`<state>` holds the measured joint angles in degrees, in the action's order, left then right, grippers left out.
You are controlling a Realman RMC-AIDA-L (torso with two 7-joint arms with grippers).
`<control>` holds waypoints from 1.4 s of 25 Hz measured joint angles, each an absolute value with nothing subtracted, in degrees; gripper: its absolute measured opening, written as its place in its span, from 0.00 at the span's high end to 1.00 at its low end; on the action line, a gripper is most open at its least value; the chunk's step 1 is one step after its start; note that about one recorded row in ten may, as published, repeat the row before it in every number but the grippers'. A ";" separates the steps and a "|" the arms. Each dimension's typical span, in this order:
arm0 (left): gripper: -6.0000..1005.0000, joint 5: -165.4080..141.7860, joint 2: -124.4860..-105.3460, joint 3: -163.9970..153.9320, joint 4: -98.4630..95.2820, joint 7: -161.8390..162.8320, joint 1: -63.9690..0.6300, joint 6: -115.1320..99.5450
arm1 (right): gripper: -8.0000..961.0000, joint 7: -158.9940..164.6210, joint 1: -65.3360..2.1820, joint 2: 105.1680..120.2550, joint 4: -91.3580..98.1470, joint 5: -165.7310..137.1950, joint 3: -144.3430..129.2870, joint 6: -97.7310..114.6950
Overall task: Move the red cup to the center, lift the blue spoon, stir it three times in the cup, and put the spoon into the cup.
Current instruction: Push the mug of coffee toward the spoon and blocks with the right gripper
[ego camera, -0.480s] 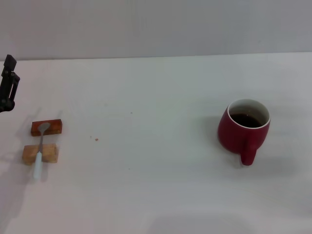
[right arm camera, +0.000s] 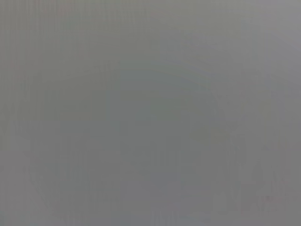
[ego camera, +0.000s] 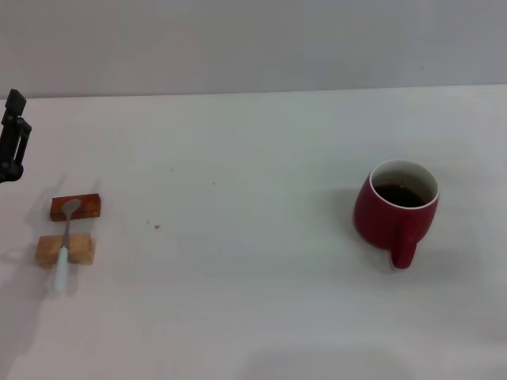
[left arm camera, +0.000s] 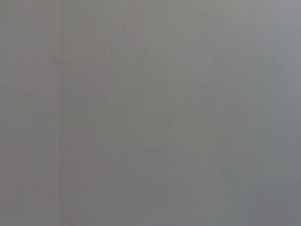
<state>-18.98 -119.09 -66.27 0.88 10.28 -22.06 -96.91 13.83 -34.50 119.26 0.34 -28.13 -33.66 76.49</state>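
Left gripper (ego camera: 11, 142) cut off at frame edge (grip unreadable), blue spoon (ego camera: 65, 241) across blocks (ego camera: 66, 249), red cup (ego camera: 398, 211) upright

Left gripper (ego camera: 12, 142): black, angular assembly of slim, matte bars, seen only in part at the head view's left edge. Squared block at the top, narrow upright links below, small gaps showing between the members. No markings legible.
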 joint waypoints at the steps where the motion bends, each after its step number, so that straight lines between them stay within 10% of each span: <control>1: 0.45 -18.98 -119.09 -66.27 0.88 10.28 -22.06 -96.93 | 0.99 13.79 -34.52 119.26 0.35 -28.13 -33.66 76.49; 16: 0.45 -18.98 -119.09 -66.27 0.97 10.33 -21.97 -96.84 | 0.99 31.46 -31.24 118.56 10.61 -45.61 -33.67 64.68; 26: 0.45 -18.98 -119.09 -66.27 0.97 10.37 -22.18 -96.55 | 0.99 63.93 -28.01 115.23 24.82 -82.93 -33.31 61.19; 35: 0.45 -18.98 -119.09 -66.27 0.53 10.37 -22.24 -96.69 | 0.99 66.58 -25.65 115.99 28.31 -90.75 -33.16 61.91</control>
